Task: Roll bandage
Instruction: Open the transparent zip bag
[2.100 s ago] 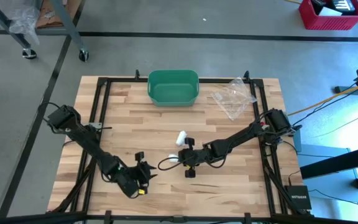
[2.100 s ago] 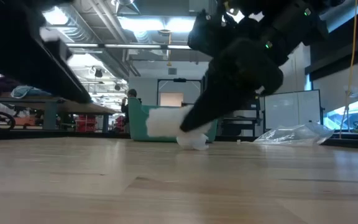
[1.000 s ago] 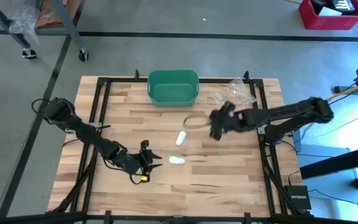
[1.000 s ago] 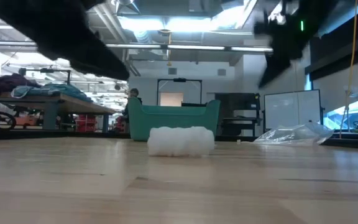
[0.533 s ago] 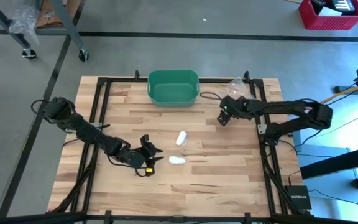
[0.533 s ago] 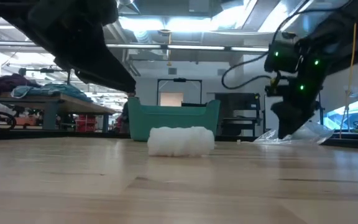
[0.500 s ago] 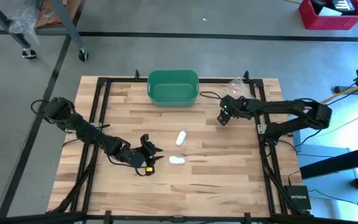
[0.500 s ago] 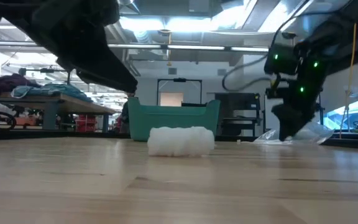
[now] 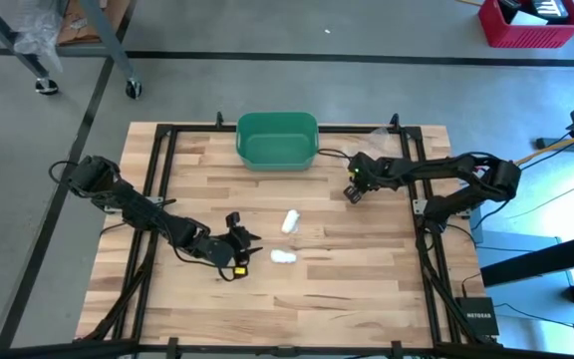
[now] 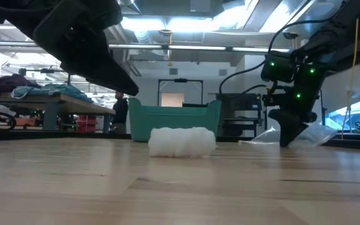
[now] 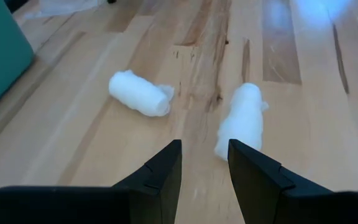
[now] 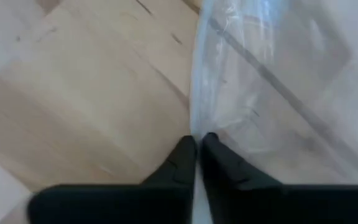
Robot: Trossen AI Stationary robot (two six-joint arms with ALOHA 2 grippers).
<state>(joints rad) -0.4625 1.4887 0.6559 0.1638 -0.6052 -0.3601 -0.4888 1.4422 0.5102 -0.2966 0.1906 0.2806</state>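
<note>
bare counter (image 9: 367,269) lies open across the near half. two white bandage rolls (image 9: 288,221) sit mid-counter just ahead of the left hand (image 9: 244,250), a gap between them. green bin (image 9: 278,140) and plastic bag (image 10: 305,135) block the far edge.

The right claw (image 12: 196,144) has left the two bandage rolls (image 9: 288,221), swung across the counter (image 9: 367,269) to the clear plastic bag (image 12: 278,87) and pinched its edge. The left claw (image 9: 246,251) crept toward the rolls.
</note>
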